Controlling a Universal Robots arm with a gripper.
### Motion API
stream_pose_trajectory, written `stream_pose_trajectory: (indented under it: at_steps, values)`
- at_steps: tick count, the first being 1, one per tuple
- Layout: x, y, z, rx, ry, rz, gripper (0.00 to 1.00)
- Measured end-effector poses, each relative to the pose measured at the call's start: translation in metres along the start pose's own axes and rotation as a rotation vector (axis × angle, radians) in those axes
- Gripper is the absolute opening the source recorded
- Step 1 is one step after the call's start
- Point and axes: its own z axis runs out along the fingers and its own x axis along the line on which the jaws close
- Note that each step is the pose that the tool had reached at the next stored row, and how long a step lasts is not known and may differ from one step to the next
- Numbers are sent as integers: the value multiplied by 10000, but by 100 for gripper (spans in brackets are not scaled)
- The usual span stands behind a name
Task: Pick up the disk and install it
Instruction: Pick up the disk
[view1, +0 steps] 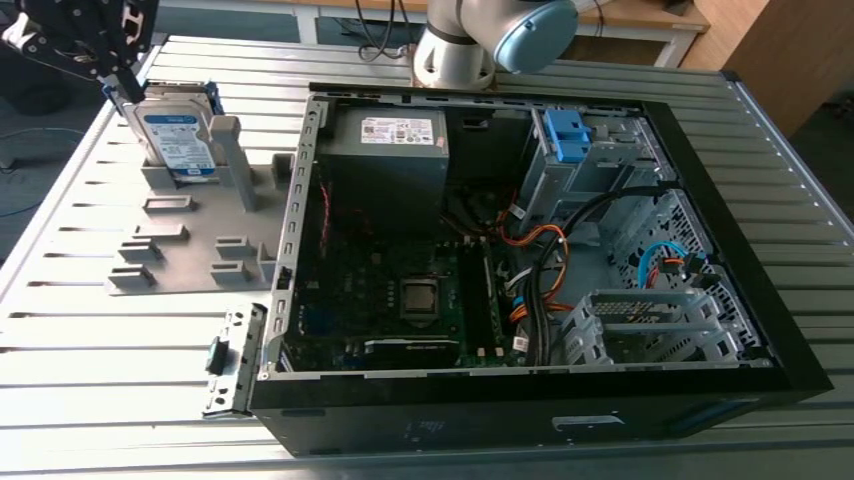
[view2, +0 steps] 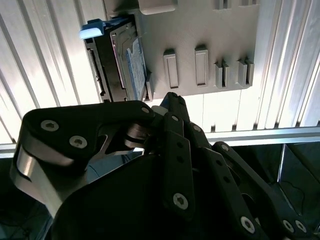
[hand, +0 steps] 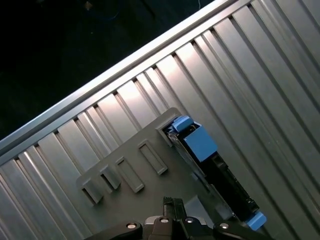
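Note:
The disk (view1: 180, 135) stands on edge in a slot of the grey holder plate (view1: 174, 240), at the exterior view's upper left; its blue-and-white label faces the camera and a blue bracket frames it. My gripper (view1: 120, 88) hangs just above and to the left of the disk's top corner, shut, with nothing between its fingers. In the second wrist view the disk (view2: 125, 65) lies beyond the closed gripper (view2: 169, 100), apart from it. In the first wrist view the disk (hand: 200, 145) sits at the holder's edge, a short way from the gripper (hand: 172, 202).
An open black computer case (view1: 534, 420) lies to the exterior view's right of the holder. Inside it are a grey power supply (view1: 394, 150), a silver drive cage with a blue latch (view1: 567, 135), a motherboard and cables. The arm's base (view1: 467, 40) stands behind the case on the ribbed metal table (view1: 107, 340).

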Motion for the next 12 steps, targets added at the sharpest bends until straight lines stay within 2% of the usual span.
stream_pose_trajectory:
  at_steps: [12]
  values:
    - [0, 0, 0, -13, 4, -481, 11]
